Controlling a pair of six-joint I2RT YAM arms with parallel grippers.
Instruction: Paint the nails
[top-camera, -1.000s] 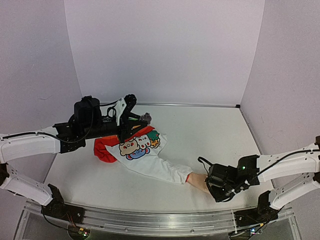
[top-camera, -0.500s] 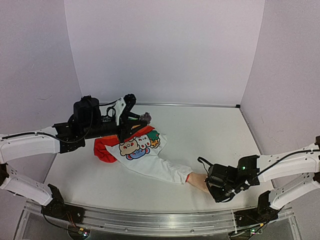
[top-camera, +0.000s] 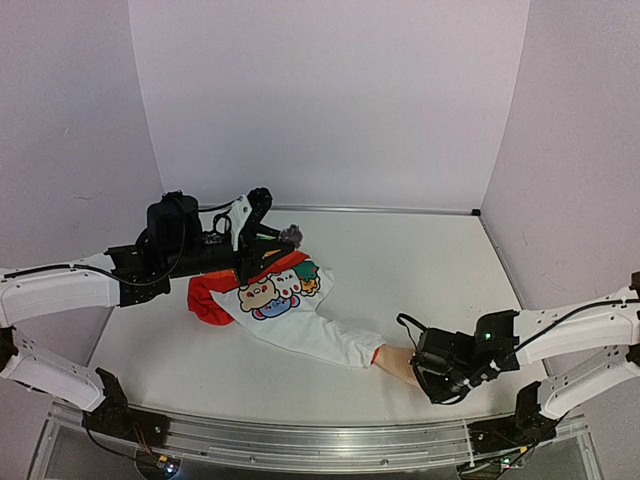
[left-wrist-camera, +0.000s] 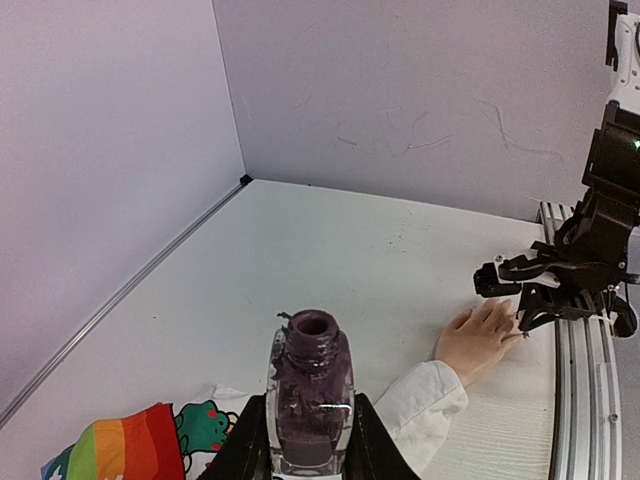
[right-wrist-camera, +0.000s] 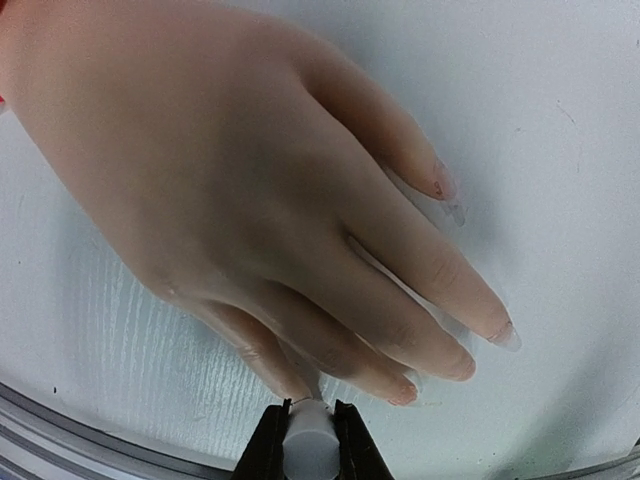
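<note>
Nails (right-wrist-camera: 503, 333) are on mannequin hand (right-wrist-camera: 230, 170), which lies palm-down on table (top-camera: 420, 260) at approx 5 o'clock in top view, wrist tucked into white sleeve (top-camera: 315, 335). In R wrist view the fingers fan toward 4–5 o'clock; visible nails look pale, w/ a small dark fleck near the tip of the uppermost finger.

R gripper (right-wrist-camera: 308, 455) hovers right over the hand, jaws clamped on small white cap (right-wrist-camera: 308, 425) at 6 o'clock of that view. Cap sits just beside the nearest fingertip; brush hidden, can't tell if it touches.

L gripper (left-wrist-camera: 308, 455) is well apart, approx 10 o'clock on table, jaws clamped on upright purple polish bottle (left-wrist-camera: 310, 390), neck uncapped.

Sleeve belongs to kids' shirt (top-camera: 270, 292) w/ cartoon animals and red/rainbow trim, lying just below L gripper.
</note>
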